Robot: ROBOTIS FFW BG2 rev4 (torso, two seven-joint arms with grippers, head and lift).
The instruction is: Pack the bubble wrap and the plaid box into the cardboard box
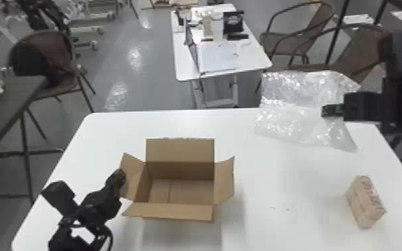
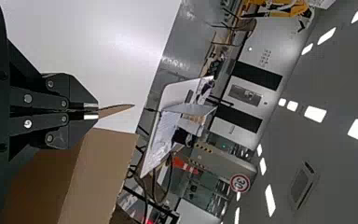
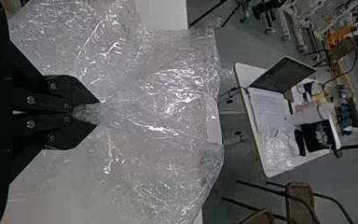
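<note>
The open cardboard box (image 1: 180, 212) stands on the table with its flaps spread. At its left flap is my left gripper (image 1: 121, 177); in the left wrist view this gripper (image 2: 93, 111) is shut on that flap (image 2: 116, 110). My right gripper (image 1: 332, 110) holds the bubble wrap (image 1: 293, 113) over the table's far right part, where the sheet hangs loosely. The right wrist view has the gripper (image 3: 85, 112) closed on a gathered bit of the wrap (image 3: 168, 107). The small tan plaid box (image 1: 364, 203) rests on the table at the right, apart from both grippers.
The white table (image 1: 277, 173) extends around the cardboard box. Beyond its far edge stand a smaller white table (image 1: 223, 60) with a laptop and several items, and brown chairs. A dark table (image 1: 6, 96) is at the left.
</note>
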